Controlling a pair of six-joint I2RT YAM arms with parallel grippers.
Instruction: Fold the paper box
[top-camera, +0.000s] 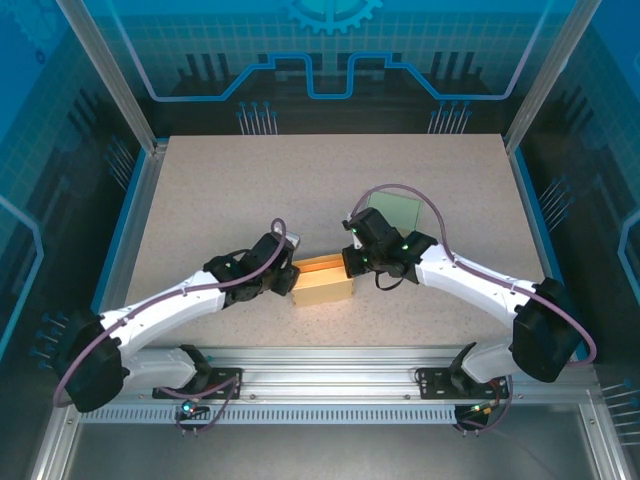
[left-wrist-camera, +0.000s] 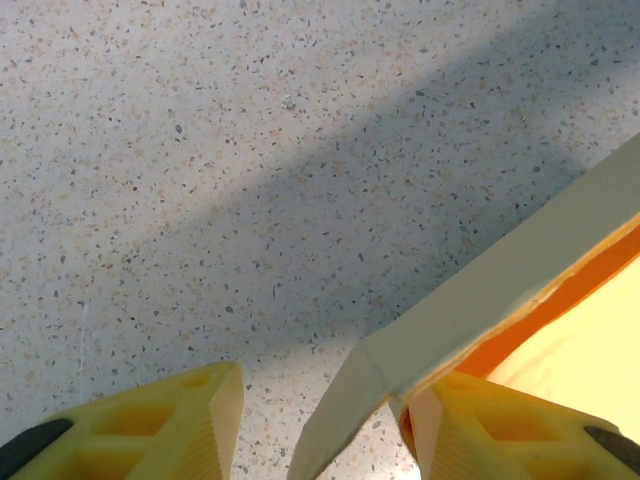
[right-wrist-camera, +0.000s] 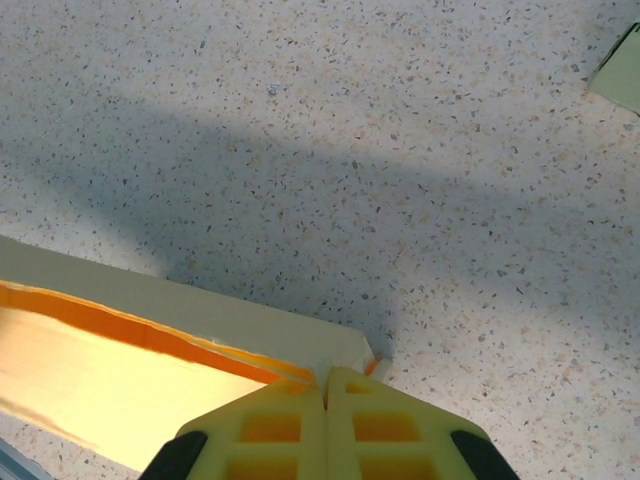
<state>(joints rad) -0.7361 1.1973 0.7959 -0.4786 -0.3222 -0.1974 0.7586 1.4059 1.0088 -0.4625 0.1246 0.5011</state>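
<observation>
The paper box (top-camera: 323, 283) is shown by the middle of the near edge of the speckled desk (top-camera: 300, 180), walled by blue-lit panels (top-camera: 320, 60), its left wall straddled by the spread left gripper (left-wrist-camera: 320, 405), its right corner met by the right gripper (right-wrist-camera: 326, 392), pressed together.

The paper box (top-camera: 322, 285) lay near the front middle of the tabletop (top-camera: 250, 190). The left gripper (top-camera: 290, 272) was at its left end and the right gripper (top-camera: 348, 262) at its right end. A flat sheet (top-camera: 395, 210) lay behind the right gripper.
</observation>
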